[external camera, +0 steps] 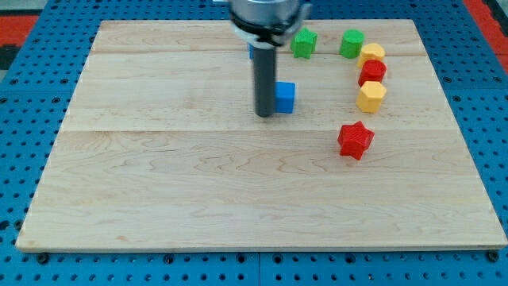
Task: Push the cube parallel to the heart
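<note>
No writing or labels can be read anywhere. The blue cube [285, 97] is small and plain, sitting on the wooden board [198, 191] a little above its middle, toward the top edge. My tip [264, 116] touches the cube's left side; the arm carries no pincer, only the rod. Near the top right corner cluster a green star [303, 43], green block [352, 43], yellow heart [372, 54], red block [372, 71] and yellow block [371, 96], with a red star [355, 140] below. Blue pegboard [32, 95] surrounds the board.

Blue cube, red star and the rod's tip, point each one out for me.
blue cube [285, 97], camera view, on its front face.
red star [355, 140], camera view, on its middle.
my tip [264, 115], camera view, at the rod's very end, just left of the blue cube.
</note>
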Robot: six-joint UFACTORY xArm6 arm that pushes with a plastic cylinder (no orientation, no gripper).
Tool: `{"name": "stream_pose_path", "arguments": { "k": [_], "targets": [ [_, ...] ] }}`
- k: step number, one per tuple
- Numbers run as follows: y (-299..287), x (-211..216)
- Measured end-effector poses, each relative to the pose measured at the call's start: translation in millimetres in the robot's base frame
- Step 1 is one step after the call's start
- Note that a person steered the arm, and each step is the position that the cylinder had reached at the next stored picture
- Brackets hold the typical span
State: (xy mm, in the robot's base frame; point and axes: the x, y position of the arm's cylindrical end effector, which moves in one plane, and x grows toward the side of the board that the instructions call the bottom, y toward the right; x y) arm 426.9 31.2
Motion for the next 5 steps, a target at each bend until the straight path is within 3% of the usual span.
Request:
{"name": "stream_pose_path", "arguments": {
  "k": [1,3,4,5],
  "targets": [
    [55.8,5.0],
    [-71.9,-82.6],
    [-131.5,-107.4],
    [-137.6,-103.2]
  ]
}}
